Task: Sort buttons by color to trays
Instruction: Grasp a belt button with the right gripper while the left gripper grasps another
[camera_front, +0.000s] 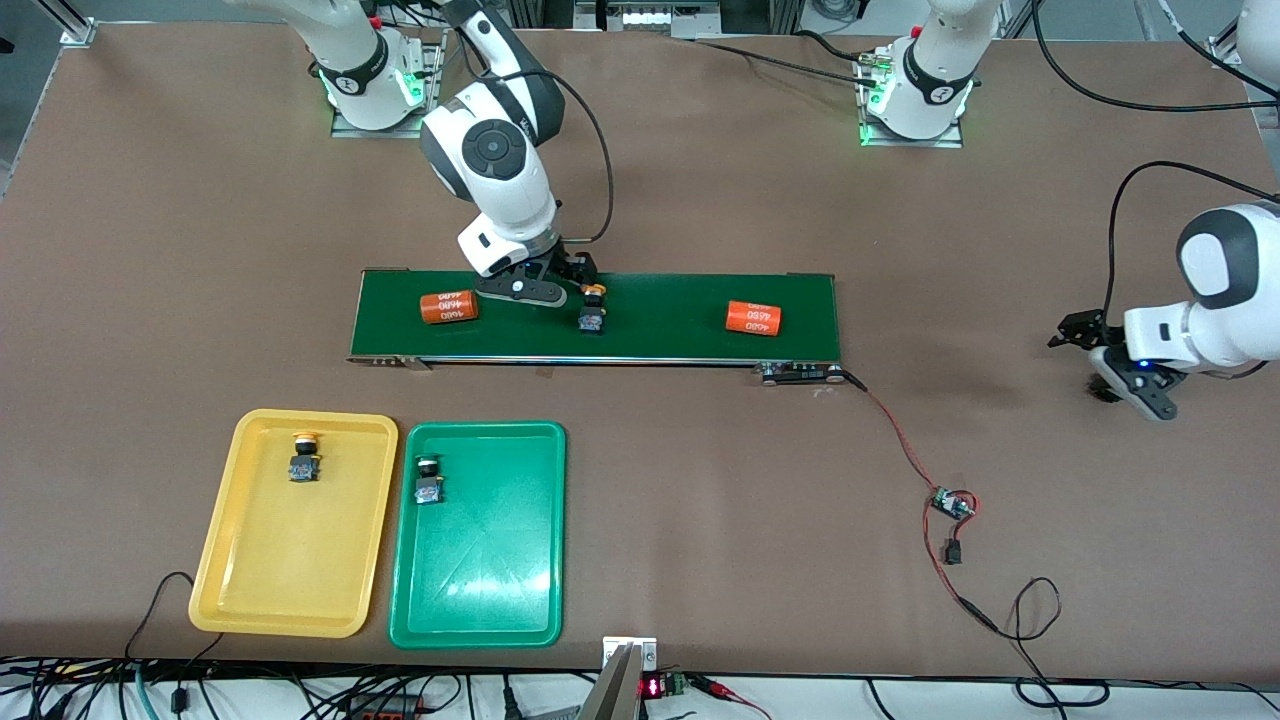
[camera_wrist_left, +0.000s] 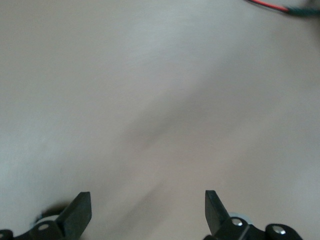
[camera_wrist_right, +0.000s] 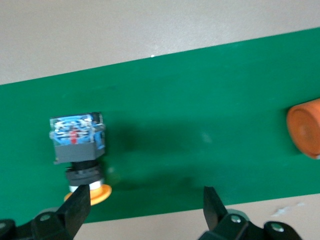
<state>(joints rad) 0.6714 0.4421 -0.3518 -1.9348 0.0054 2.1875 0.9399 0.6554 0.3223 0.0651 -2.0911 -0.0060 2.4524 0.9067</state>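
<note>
You are looking down on a brown table with a long dark green conveyor belt (camera_front: 595, 317) lying across its middle. One yellow-capped button (camera_front: 591, 309) lies on its side on the belt, near the belt's centre. Its long axis runs across the belt: the yellow cap points at twelve o'clock in the front view, toward the robot bases, and the blocky black body points at six o'clock, toward the camera.

Your right gripper (camera_front: 575, 272) hangs over the belt's edge nearest the bases, at about eleven o'clock from the button and just beside its cap. Its fingers are spread wide and hold nothing. In the right wrist view the yellow cap sits right by one fingertip (camera_wrist_right: 77, 210), not centred in the gap, so the gripper likely needs a small sideways shift before it comes down.

Your left gripper (camera_front: 1095, 345) is moving over bare table at the left arm's end, well apart from the belt, also spread wide and empty. The right arm is plainly the nearer one.

Two orange cylinders (camera_front: 448, 306) (camera_front: 753, 317) also lie on the belt, at nine and three o'clock from the button.

Nearer the camera, the yellow tray (camera_front: 230, 590) holds one yellow-capped button (camera_front: 304, 456); beside it the green tray (camera_front: 480, 600) holds one green-capped button (camera_front: 429, 480).
</note>
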